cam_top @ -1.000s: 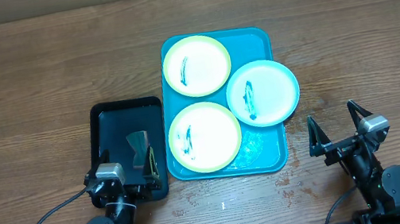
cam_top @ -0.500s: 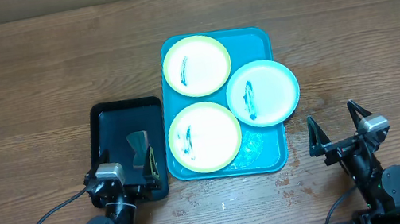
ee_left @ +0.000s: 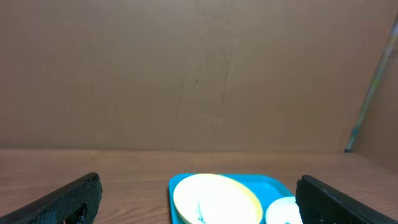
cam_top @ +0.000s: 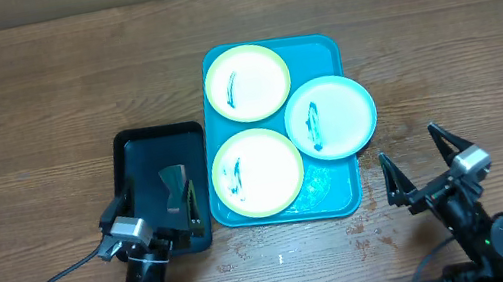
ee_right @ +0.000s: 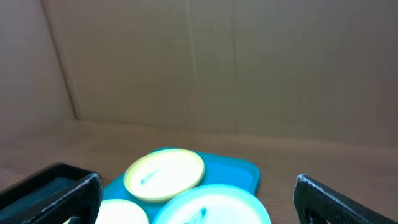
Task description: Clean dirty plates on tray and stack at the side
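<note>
The turquoise tray (cam_top: 317, 55) lies at the table's middle with three plates on it. One yellow-green plate (cam_top: 246, 82) is at the back, one yellow-green plate (cam_top: 257, 171) at the front, and the light blue plate (cam_top: 330, 116) overhangs the right rim. Each has a dark smear. My left gripper (cam_top: 156, 215) is open over the black tray's near end. My right gripper (cam_top: 421, 163) is open and empty, right of the turquoise tray's front corner. The left wrist view shows the tray (ee_left: 273, 185) and the back plate (ee_left: 216, 199). The right wrist view shows the light blue plate (ee_right: 211, 205).
A smaller black tray (cam_top: 140, 157) lies left of the turquoise tray and holds a dark wedge-shaped object (cam_top: 176, 187). A cardboard wall (ee_left: 199, 74) stands behind the table. Bare wood (cam_top: 440, 50) lies to the right.
Both arms have risen slightly. The right gripper's fingers are still wide open. The plates and trays have not moved.
</note>
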{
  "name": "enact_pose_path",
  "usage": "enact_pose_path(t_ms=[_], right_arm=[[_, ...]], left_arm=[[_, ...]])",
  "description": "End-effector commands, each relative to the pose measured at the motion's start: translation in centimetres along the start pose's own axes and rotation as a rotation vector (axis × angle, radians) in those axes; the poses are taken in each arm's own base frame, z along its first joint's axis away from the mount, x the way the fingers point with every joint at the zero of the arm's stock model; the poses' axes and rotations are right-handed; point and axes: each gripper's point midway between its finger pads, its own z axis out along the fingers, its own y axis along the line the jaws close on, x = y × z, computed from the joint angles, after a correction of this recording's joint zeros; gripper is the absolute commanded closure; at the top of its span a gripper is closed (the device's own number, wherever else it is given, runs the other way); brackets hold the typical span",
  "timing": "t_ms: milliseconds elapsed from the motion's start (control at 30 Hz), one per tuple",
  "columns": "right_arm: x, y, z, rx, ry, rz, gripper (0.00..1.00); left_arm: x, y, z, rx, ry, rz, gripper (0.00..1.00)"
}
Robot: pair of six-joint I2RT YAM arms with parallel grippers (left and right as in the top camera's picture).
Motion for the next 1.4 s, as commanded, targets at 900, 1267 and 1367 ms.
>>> enact_pose_path(t_ms=[900,1267,1367], right_arm=[[0.7,4.1,6.8,-0.09,1.146,0.62,0.0],[11.2,8.0,5.0,0.123,1.361,0.574,0.0],[11.4,9.1,4.9,0.092,1.365,0.54,0.0]], left_arm=[[-0.5,-0.9,2.9,-0.153,1.137,-0.258,0.0],[12.8,5.1,0.2,-0.497,1.54,-0.313,0.32],[16.0,6.7,0.2,-0.543,1.6,-0.286,0.47]])
